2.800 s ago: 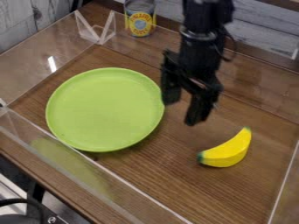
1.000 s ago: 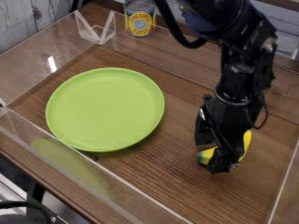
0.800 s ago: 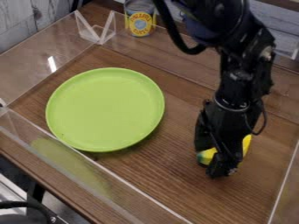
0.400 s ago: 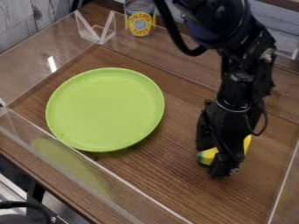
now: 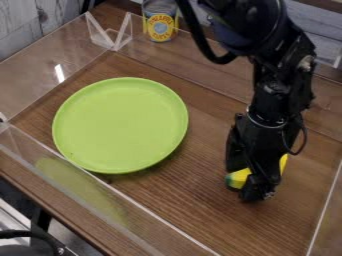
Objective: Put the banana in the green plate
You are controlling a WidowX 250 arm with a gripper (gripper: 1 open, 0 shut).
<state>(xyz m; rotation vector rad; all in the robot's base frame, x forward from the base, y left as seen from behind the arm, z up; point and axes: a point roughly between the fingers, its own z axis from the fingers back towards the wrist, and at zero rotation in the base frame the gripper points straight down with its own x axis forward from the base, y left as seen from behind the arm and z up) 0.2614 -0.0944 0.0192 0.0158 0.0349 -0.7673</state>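
End effector open, straddling banana | close squarely on its middle | green plate sits left.

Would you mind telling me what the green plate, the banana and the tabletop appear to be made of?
Green plate: likely plastic, plain and evenly coloured.
Banana: probably plastic or rubber; bright yellow with a green tip, mostly hidden by the gripper.
Tabletop: wood or wood-look laminate, visible grain lines.

A dark wooden table with visible grain fills most of the view; clear acrylic walls stand around it, the near one running diagonally across the lower left. At the back stands a yellow can with a blue label; just left of it rests a small clear folded stand.
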